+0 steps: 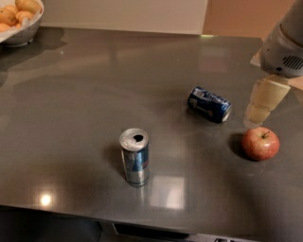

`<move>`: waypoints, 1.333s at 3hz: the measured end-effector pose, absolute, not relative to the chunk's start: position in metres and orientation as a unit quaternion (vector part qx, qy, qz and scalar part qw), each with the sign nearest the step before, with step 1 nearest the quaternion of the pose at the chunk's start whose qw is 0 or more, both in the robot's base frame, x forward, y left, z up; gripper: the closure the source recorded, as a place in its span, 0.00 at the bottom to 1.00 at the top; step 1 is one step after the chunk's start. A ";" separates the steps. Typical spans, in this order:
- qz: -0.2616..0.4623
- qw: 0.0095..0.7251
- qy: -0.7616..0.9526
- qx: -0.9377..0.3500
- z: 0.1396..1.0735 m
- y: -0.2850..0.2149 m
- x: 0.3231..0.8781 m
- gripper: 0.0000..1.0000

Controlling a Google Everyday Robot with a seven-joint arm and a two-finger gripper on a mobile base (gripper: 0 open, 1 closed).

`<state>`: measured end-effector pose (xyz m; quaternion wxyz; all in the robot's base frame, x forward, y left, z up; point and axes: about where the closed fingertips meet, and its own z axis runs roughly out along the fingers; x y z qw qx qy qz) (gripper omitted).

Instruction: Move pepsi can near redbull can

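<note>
Where the dark grey, glossy tabletop (80, 94) fills nearly the whole view, the tall, slim silver-and-blue redbull can (135, 158) stands upright near the front edge, its silver top showing a dark opening. Behind and to the right of the redbull can, well apart from it, the short, stout dark-blue pepsi can (209, 104) lies on its side with 1 silver end turned toward the right.

Farther right of the redbull can than the pepsi can, the cream-coloured gripper (254, 118) points down from the robot's pale grey arm housing (284, 47). It hangs between the pepsi can and a round red-and-yellow apple (260, 143), above and behind the apple's left part. It holds nothing, and I cannot tell whether it is spread or closed.

Far behind and left of the redbull can, a pale round bowl (21, 35) of orange-yellow fruit (14, 12) sits at the table's back corner and casts a dark reflection on the surface. The surface gleams: a pale square of light lies just right of the redbull can's base, and 1 small bright spot lies to its left by the front edge. Beyond the table runs a cream wall (123, 14), turning tan-orange (241, 16) toward the right.
</note>
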<state>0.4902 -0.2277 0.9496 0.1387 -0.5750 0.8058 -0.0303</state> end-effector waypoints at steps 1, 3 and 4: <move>-0.032 0.120 0.827 -0.548 0.930 -0.228 0.516 0.00; -0.032 0.089 0.870 -0.484 0.891 -0.213 0.546 0.00; -0.032 0.081 0.885 -0.458 0.872 -0.207 0.553 0.00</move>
